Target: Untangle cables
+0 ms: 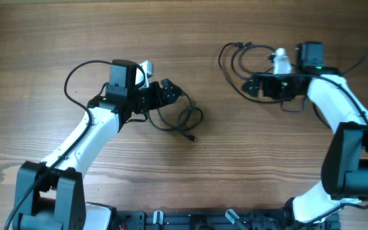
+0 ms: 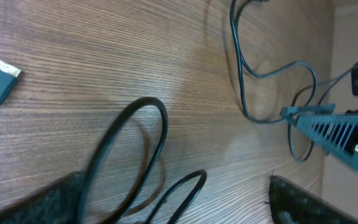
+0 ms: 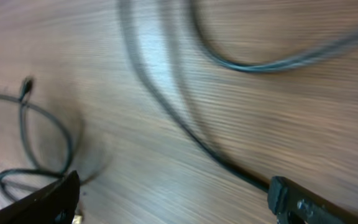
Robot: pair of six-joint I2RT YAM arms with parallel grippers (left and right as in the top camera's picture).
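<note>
Left fingers [image 2: 294, 202] spread wide, released; looped cable [image 2: 165, 121] lies between them. Right fingers [image 3: 303, 202] also spread, released, second cable [image 3: 253, 65] ahead on wooden counter [image 1: 43, 38].

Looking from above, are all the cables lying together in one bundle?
No: one cable curl lies by the left gripper, and a second cable loop lies apart by the right gripper, with bare table between.

No readable text, labels or numbers anywhere.

overhead: top-down, far | wrist views: low, close over table [image 2: 104, 50] | shared: cables [image 1: 185, 119]
</note>
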